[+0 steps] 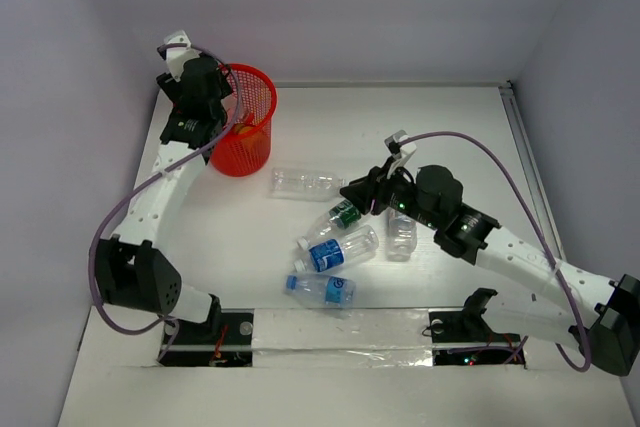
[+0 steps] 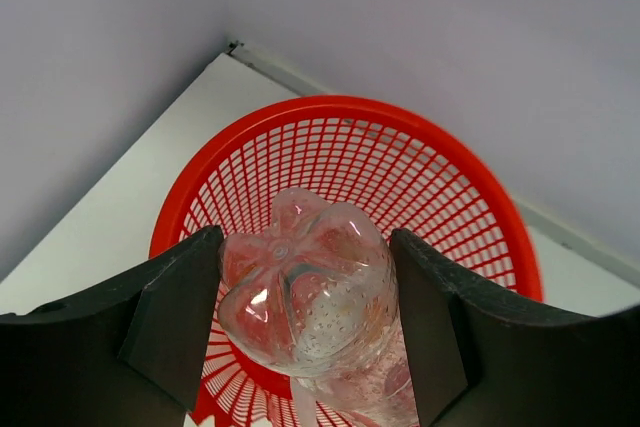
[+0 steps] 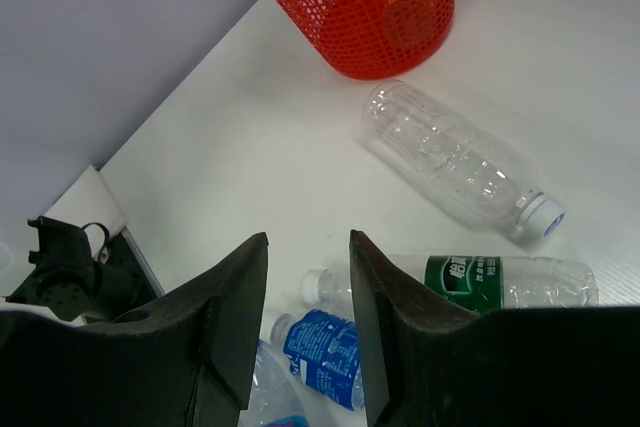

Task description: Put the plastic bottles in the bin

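Left claw, upper left of the overhead view, pinches a clear bottle over the mouth of the red mesh bin. We see the right claw, mid-frame, narrowly parted and empty. On the table beside it lie a bare bottle, a green-labelled bottle, a white-labelled bottle, an upper blue-labelled bottle and a lower blue-labelled bottle.

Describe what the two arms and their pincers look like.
Left arm and right arm match: slim white links joined by bulky black joint housings. A lilac cable loops outside the left arm, another arcs over the right. The left pincer and right pincer each have two broad matte black fingers with flat inner faces.
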